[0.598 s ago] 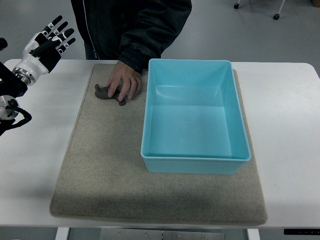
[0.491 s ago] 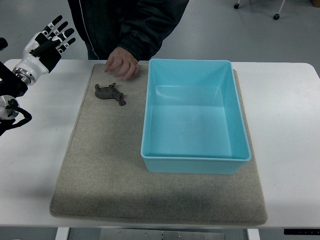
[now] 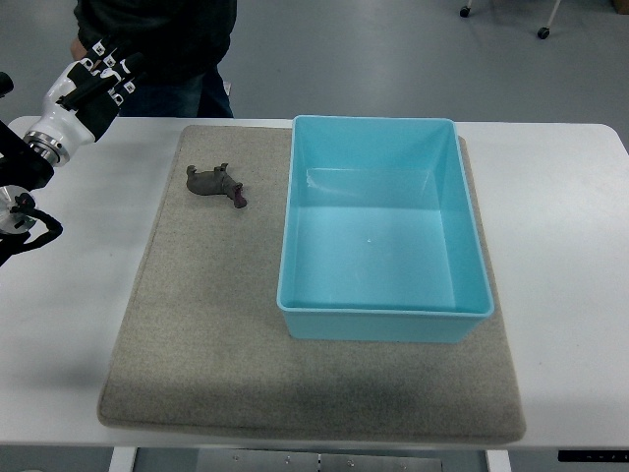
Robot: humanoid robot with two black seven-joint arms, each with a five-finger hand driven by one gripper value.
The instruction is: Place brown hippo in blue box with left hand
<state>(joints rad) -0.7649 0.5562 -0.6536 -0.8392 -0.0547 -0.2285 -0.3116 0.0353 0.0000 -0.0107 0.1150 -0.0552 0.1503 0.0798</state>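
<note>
The brown hippo [image 3: 216,184] lies on the grey mat [image 3: 197,334] near the mat's far left corner, untouched, its long axis running roughly left to right with a slight tilt toward the near side at its right end. Just to its right, separated by a strip of bare mat, stands the blue box [image 3: 385,324], empty, its left wall roughly level with the hippo along its far stretch. The left hand [image 3: 93,81] hovers above the far left corner of the white table [image 3: 570,256], off the mat, its fingers extended and holding nothing. From that hand the hippo lies to the right and toward the near edge, well apart, so the reach likely has to travel rightward and down. The right hand is not visible. A person in dark clothing [image 3: 162,39] stands beyond the table's far edge.
</note>
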